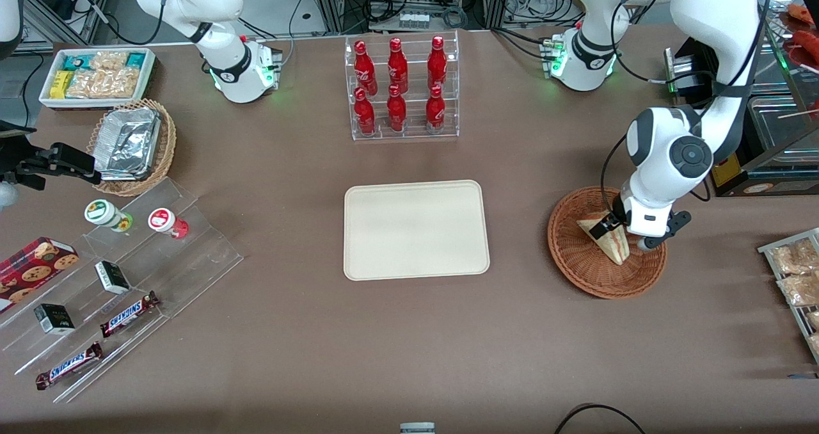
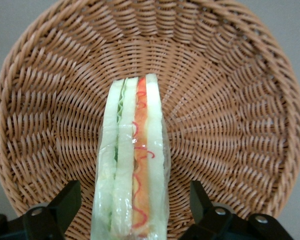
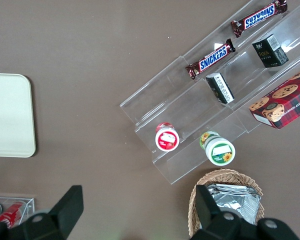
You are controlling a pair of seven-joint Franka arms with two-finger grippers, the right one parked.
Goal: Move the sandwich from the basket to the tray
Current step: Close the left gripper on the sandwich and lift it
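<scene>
The sandwich [image 2: 132, 160] lies in the basket [image 1: 576, 264], with the gripper [image 1: 624, 232] low over it, jaws wide and straddling it, not yet closed. Grasping, lifting and carrying to the bare tray [image 1: 416, 229] beside the basket all remain.

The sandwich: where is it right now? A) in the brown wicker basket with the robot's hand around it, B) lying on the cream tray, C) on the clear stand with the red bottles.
A: the sandwich rests in the basket, between the open fingers of the hand; the tray holds nothing.
</scene>
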